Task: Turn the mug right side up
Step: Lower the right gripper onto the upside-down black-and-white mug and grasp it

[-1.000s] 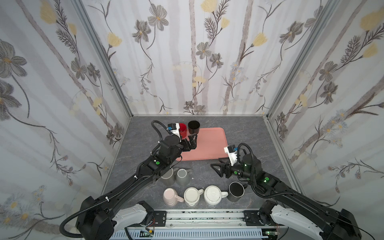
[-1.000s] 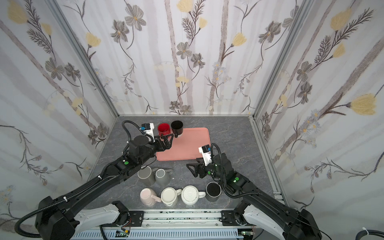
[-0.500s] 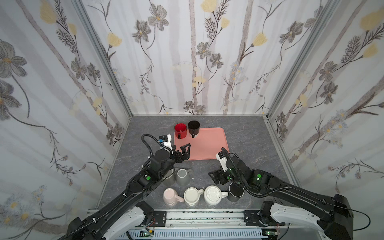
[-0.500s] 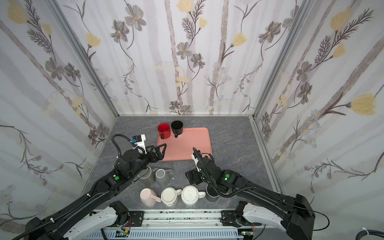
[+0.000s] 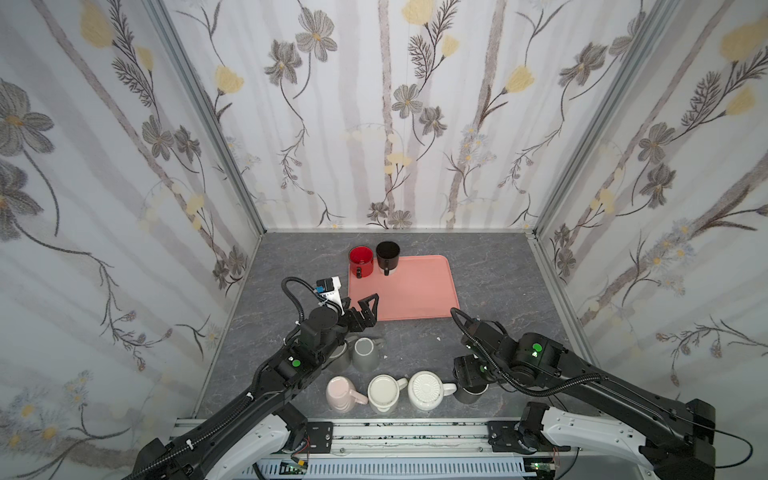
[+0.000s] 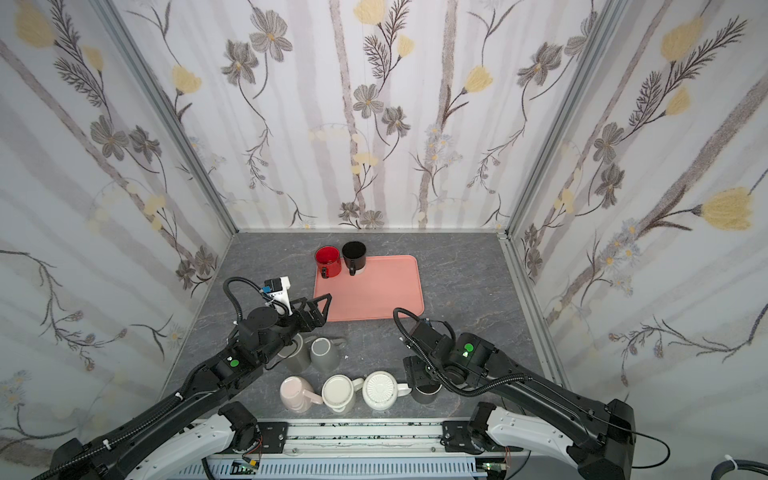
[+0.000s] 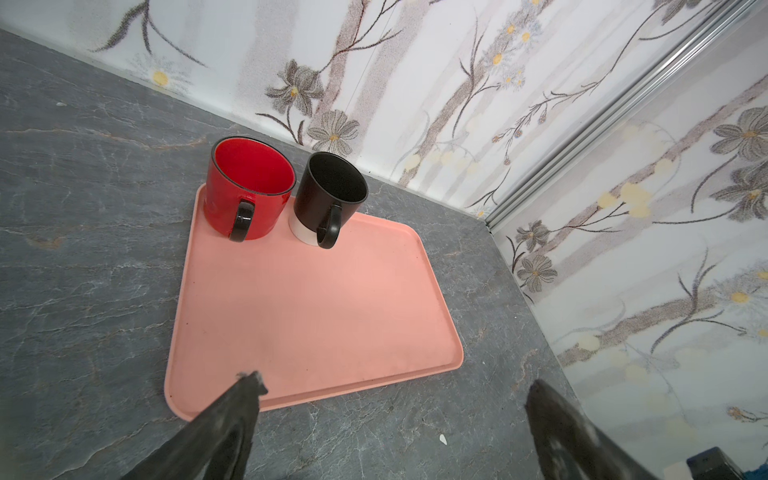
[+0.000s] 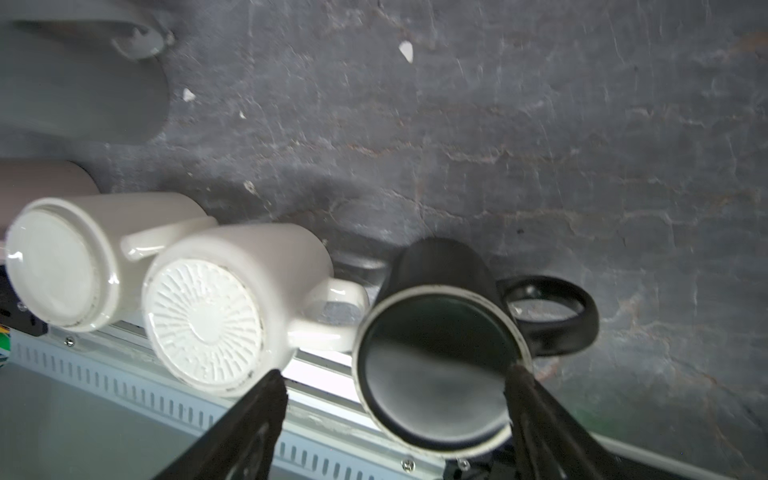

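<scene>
The mug in question is a black one (image 8: 436, 370) standing upside down at the front right of the table, handle pointing away from the white mugs. My right gripper (image 8: 395, 378) is open and straddles its upturned base. One fingertip (image 8: 517, 376) is at the base's rim, the other (image 8: 272, 386) stands clear of it. In both top views the right wrist covers most of this mug (image 5: 471, 395). My left gripper (image 5: 365, 305) is open and empty, hovering by the near left corner of the pink tray (image 5: 415, 299).
A red mug (image 5: 360, 259) and another black mug (image 5: 387, 255) stand upright at the tray's far left. Upside down in front are two grey mugs (image 5: 365, 353), a pink mug (image 5: 338, 392), a plain white mug (image 5: 384, 392) and a ribbed-base white mug (image 5: 426, 390), close to the table's front rail.
My left gripper has drawn back from the red mug to the tray's near corner. My right gripper has moved toward the front edge and tipped down over the upside-down black mug.
</scene>
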`<state>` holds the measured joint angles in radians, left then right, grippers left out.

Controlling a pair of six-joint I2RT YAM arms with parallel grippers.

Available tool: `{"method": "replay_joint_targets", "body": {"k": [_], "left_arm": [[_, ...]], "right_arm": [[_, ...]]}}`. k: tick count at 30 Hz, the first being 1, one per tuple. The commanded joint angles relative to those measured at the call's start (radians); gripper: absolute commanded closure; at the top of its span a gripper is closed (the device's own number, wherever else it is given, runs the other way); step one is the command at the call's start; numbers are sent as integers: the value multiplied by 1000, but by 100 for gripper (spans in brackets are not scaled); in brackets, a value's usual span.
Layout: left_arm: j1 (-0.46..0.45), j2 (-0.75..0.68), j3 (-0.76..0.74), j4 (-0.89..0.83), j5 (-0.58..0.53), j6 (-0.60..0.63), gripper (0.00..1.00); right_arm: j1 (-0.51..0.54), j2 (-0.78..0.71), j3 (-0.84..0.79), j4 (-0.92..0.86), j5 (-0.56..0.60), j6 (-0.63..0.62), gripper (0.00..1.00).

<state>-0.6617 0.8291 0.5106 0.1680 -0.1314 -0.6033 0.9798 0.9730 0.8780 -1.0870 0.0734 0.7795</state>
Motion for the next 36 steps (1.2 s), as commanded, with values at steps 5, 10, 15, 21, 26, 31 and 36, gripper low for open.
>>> {"method": "replay_joint_targets", "body": {"k": [5,10,15,21,26,31,36], "left_arm": [[15,-13,-16,62,-10,-15,0],[21,-22,-15,54,1,-16,0],[30,-39,-21,40,-5,-15,0],[38,-44,-28,38,3,-21,0],[42,-52,-26,27,7,-20,0],[45,-65,-29,18,3,-21,0],[50,-71,-26,5,3,-18,0]], "right_arm": [[0,-17,-49,-165,-80,94,20],[-1,-12,-117,-58,-133,91,24],[-8,19,-140,10,-114,72,28],[-44,71,-158,146,-101,34,33],[-93,131,-137,253,-84,-17,37],[-139,196,-133,420,-112,-56,39],[-144,279,-60,523,-126,-106,36]]}}
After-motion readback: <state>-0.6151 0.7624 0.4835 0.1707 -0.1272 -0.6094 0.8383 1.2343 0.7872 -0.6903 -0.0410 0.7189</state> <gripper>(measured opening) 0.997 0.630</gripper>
